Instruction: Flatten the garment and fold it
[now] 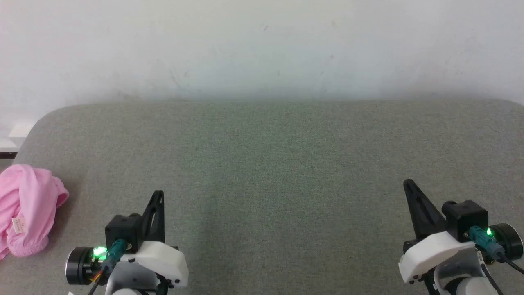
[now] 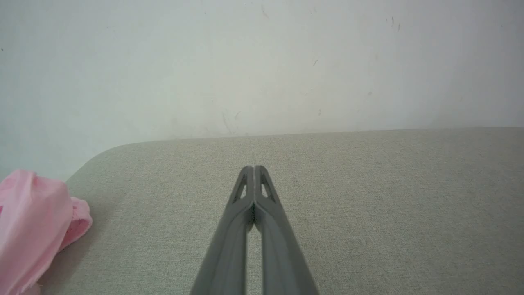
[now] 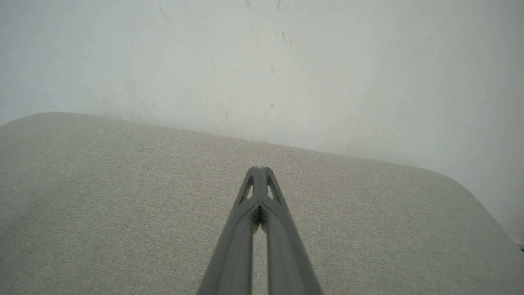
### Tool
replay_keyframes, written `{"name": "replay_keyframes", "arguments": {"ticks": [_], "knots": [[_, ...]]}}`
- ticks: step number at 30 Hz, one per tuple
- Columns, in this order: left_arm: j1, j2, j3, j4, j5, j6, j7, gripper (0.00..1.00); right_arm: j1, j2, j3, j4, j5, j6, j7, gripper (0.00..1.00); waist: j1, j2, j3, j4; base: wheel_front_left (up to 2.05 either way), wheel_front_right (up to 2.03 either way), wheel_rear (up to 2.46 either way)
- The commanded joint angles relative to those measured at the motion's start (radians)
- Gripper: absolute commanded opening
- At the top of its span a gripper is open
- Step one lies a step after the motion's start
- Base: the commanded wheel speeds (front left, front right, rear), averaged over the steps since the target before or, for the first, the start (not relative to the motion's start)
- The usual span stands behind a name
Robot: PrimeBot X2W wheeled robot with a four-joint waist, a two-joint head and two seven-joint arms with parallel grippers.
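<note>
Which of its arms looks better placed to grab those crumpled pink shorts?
The left arm. The shorts lie bunched at the left edge of the gray pad, close beside it; the right arm sits far across. Both pairs of jaws are shut, so it probably must open first.

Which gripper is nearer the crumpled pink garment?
Left. The left gripper is a short way right of the pink garment, not touching; the right gripper is far across the grey surface.

On the table (image 1: 262, 172), the garment (image 1: 26, 209) lies at its left edge, left of the left claw (image 1: 159, 196).
</note>
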Motion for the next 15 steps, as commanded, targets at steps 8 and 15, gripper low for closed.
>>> {"name": "replay_keyframes", "arguments": {"ticks": [8,15], "knots": [[0.0,0.0,0.0,0.001,0.0,0.0,0.0,1.0,0.001,0.0,0.0,0.0,0.0,0.0,0.0,1.0,0.0,0.0,0.0,0.0,0.0,0.0,0.0],[-0.005,0.0,-0.007,0.009,-0.014,-0.003,-0.013,1.0,-0.001,0.0,-0.001,0.011,0.007,0.0,-0.013,1.0,0.0,0.0,0.0,-0.002,0.0,0.0,0.0]]}}
